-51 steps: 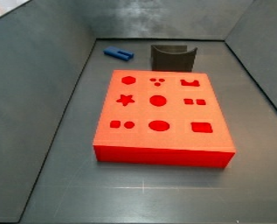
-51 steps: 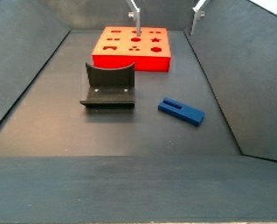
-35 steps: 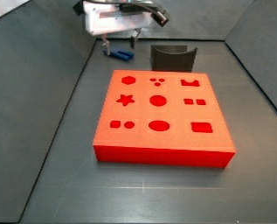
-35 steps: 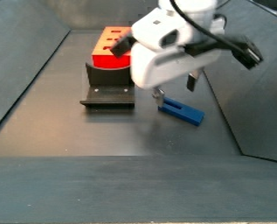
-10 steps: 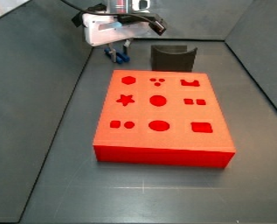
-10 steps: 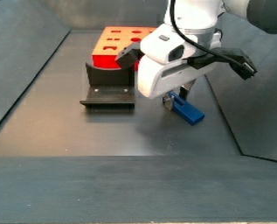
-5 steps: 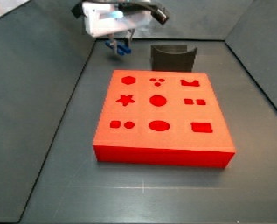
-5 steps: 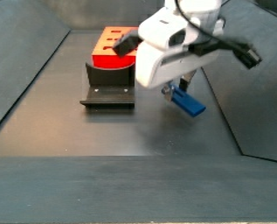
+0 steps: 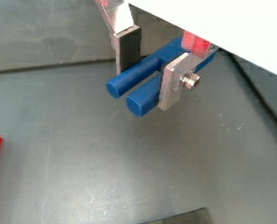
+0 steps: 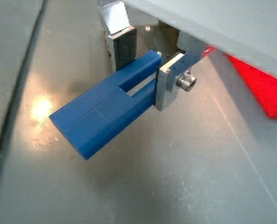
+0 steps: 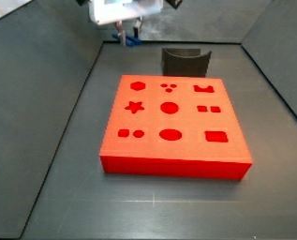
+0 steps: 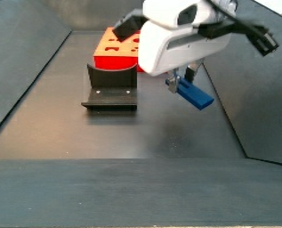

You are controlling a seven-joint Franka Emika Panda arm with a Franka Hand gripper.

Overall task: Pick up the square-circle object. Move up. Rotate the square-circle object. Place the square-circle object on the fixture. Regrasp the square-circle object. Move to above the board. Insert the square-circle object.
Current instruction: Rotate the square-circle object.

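The peg is clamped between the two fingers of the gripper, and in a side view it hangs in the air beside the fixture, clear of the floor. In my judgement this is the lift after the pick, and the height is there to give room for turning the peg before it goes down on the fixture. The silver plates press on the flat long sides near one end, so most of the body sticks out past the fingers; such a grip probably holds well but lets the far end swing. The peg is bright blue and blocky, and in a wrist view the gripped end shows two legs with a groove between. The board lies beyond the fixture, untouched
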